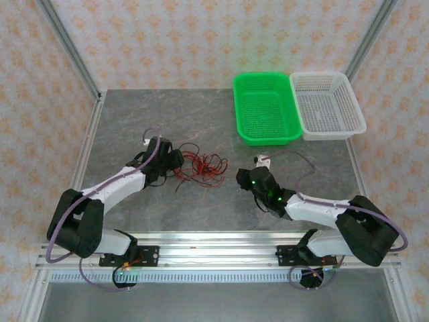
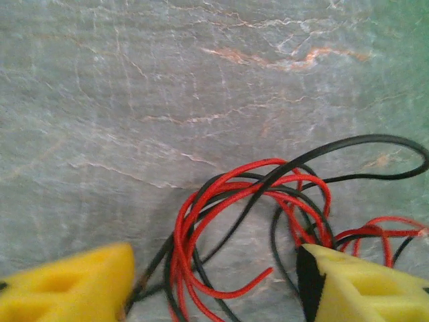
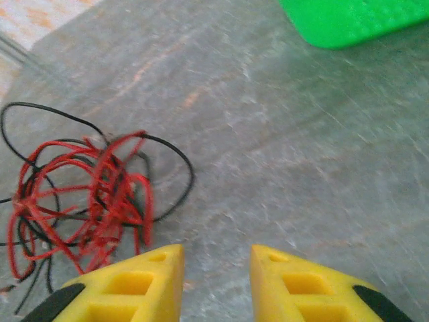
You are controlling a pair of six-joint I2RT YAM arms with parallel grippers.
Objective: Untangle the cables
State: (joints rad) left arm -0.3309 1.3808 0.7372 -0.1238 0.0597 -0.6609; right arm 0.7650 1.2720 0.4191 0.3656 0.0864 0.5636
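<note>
left gripper [image 2: 216,268] jaws wide, straddling cables [image 2: 281,191], gripping nothing; right gripper [image 3: 216,258] part open, empty, cables at 10 o'clock.

The tabletop [image 1: 134,114] is finished as matt, veined grey stone. The cables [image 1: 200,168] are sheathed in smooth plastic. The green basket [image 1: 239,111] and white basket [image 1: 332,134] are moulded in perforated plastic.

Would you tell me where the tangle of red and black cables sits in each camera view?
Top external: cables left of centre, on the table.
Left wrist: cables in the lower middle and right.
Right wrist: cables at the left side.
Shared landmark: the grey marbled table under them.
</note>
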